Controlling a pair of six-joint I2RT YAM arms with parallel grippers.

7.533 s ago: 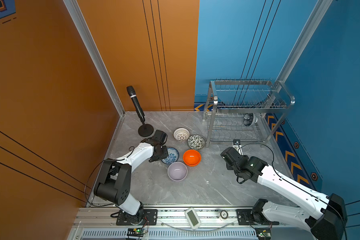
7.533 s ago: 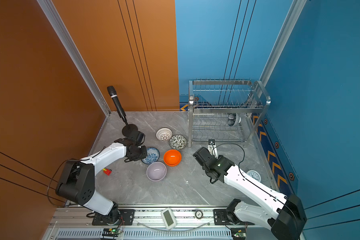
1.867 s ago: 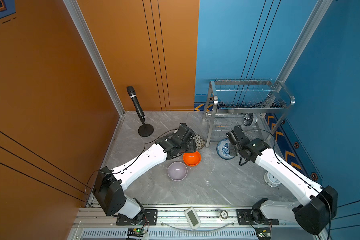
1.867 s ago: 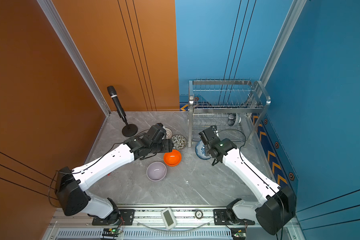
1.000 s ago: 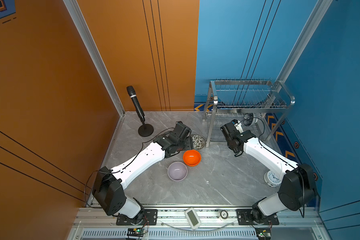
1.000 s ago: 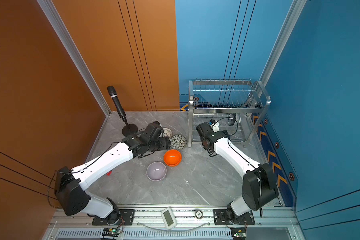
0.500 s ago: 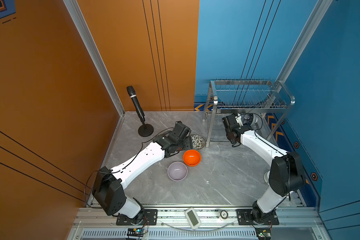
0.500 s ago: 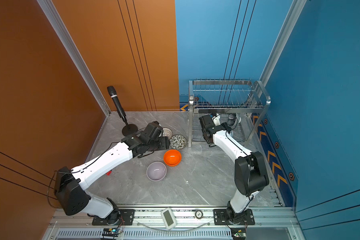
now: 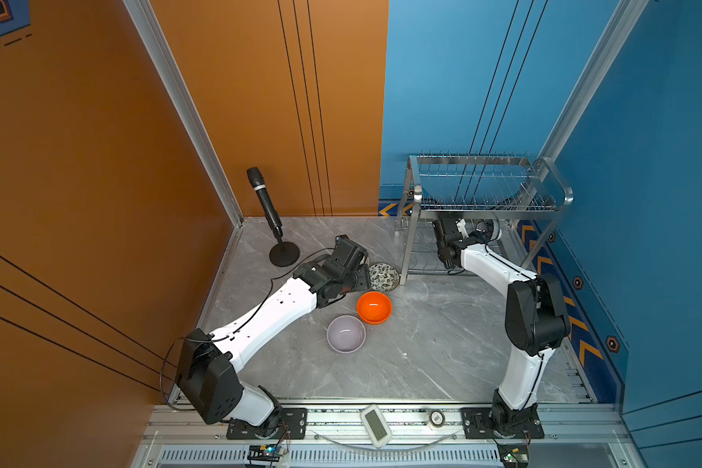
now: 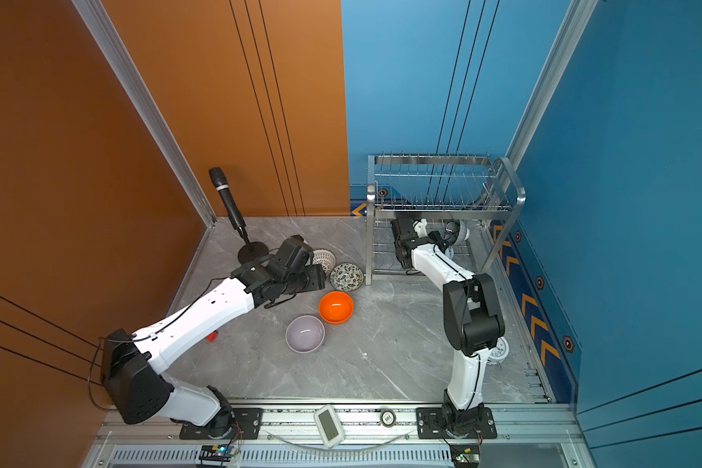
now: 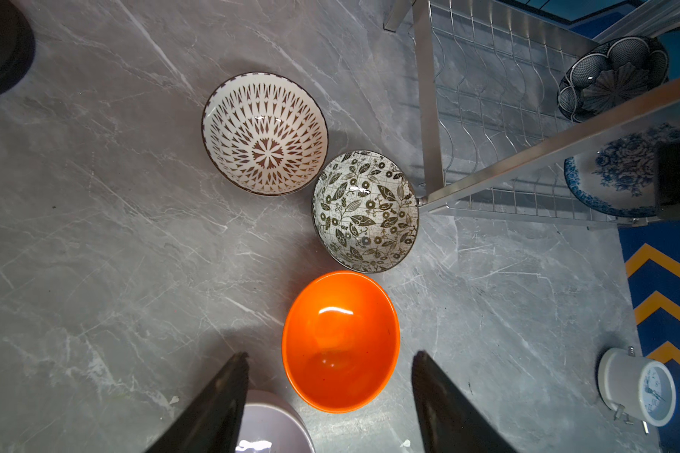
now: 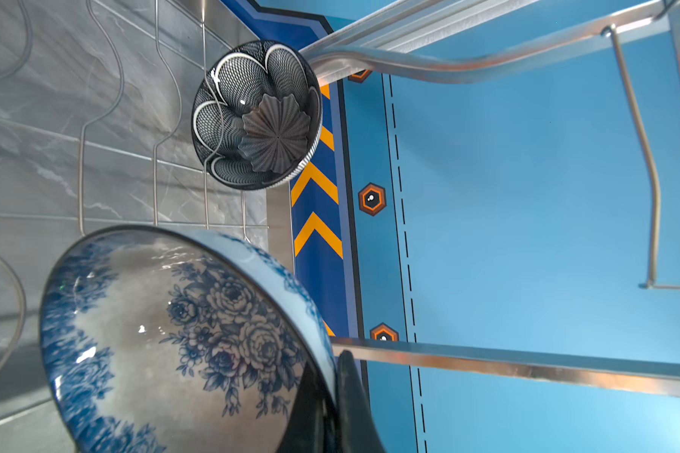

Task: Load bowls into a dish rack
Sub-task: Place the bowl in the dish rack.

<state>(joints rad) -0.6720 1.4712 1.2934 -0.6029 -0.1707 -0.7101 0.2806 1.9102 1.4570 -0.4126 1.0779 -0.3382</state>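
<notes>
Grey veined marble makes up your tabletop [image 9: 422, 356], walled in orange and blue, with the shiny steel wire dish rack [image 9: 412, 239] at its far right corner.

Your right pincer [image 12: 330, 376] is clenched on the rim of the blue-and-white floral bowl [image 12: 181, 333], which hangs tilted inside the rack's lower tier, beneath the upper tier's flat rail. That is a thin edge pinch on slick glaze. I judge the bowl could swivel or slide free if it catches a wavy wire or that rail. The dark petal-shaped bowl [image 12: 256, 117], ribbed and netted in pattern, already sits on the same tier, and a wide swing would knock it.

Your left pincer [image 11: 330, 355] is spread wide and grasps nothing, hovering over the glossy orange bowl [image 11: 340, 341]. The leaf-patterned bowl [image 11: 365, 211] lies just beside it and close to a rack leg, so a careless close could shove the two together. The lattice-patterned bowl [image 11: 264, 133] and the smooth lilac bowl [image 9: 345, 333] wait on the tabletop.
</notes>
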